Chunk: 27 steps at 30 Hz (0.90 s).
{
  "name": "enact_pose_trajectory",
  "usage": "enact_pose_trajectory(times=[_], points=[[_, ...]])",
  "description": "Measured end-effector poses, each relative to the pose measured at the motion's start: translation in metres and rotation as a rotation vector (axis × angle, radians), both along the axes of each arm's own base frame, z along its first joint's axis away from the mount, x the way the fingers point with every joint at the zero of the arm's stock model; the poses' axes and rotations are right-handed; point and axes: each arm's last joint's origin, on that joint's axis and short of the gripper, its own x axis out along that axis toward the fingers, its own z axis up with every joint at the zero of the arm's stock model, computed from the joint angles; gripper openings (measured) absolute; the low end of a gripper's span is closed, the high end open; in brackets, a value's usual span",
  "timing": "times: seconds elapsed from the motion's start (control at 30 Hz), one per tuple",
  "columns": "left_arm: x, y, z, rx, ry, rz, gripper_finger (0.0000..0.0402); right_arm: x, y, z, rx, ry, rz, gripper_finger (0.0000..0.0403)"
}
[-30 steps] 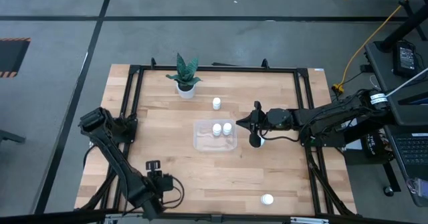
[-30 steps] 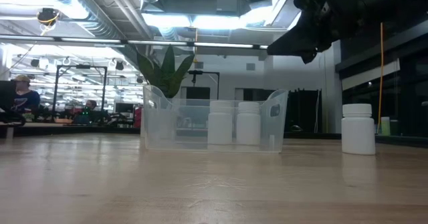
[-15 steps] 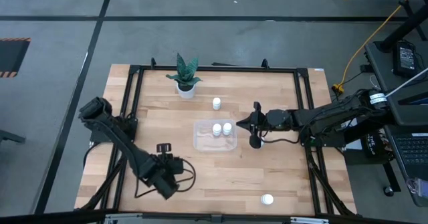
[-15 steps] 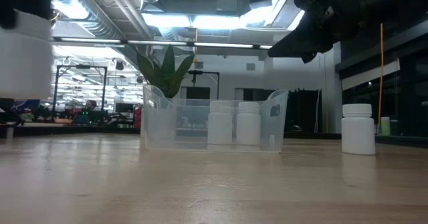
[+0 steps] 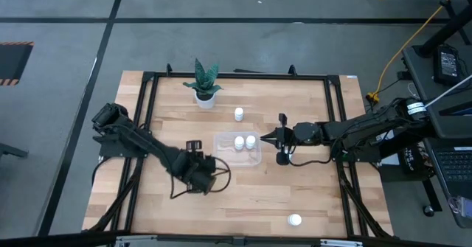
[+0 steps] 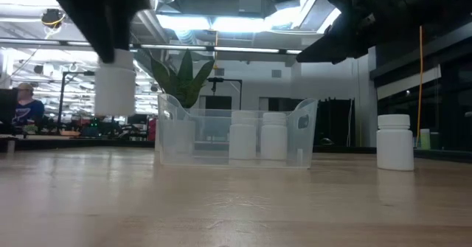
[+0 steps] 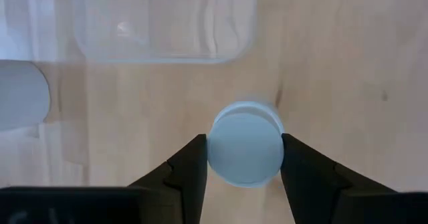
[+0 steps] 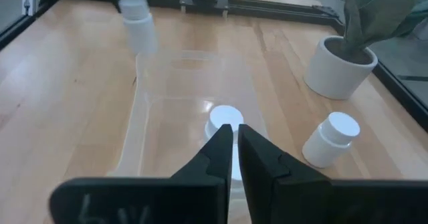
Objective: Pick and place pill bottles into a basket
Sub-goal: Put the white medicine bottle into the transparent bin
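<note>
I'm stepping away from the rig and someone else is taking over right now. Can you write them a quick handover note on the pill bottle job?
Left gripper: fingers shut on a pill bottle, carried above the table just short of the basket.
Right gripper: fingers shut, empty, waiting beside the basket's right side.
Done: two bottles stand inside the basket.
Left: drop the carried bottle in, then fetch the bottle near the plant pot, the one beside the right gripper, and the one at the near table edge.
</note>
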Motion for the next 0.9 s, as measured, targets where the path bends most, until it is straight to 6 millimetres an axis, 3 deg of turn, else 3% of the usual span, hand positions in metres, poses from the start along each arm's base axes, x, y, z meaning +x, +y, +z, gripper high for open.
enact_pose_trajectory(times=[0.27, 0.67, 0.9], points=[[0.007, 0.024, 0.007, -0.016, 0.001, 0.001, 0.0154, 0.0, 0.0, 0.0, -0.07, 0.009, 0.027, 0.003], [-0.018, 0.055, 0.061, -0.048, -0.183, 0.032, 0.0154, 0.001, -0.006, 0.001, -0.184, 0.016, 0.047, 0.003], [-0.007, 0.08, 0.072, -0.068, -0.267, -0.058, 0.0154, 0.002, -0.02, 0.002, -0.188, 0.007, -0.009, 0.003]])
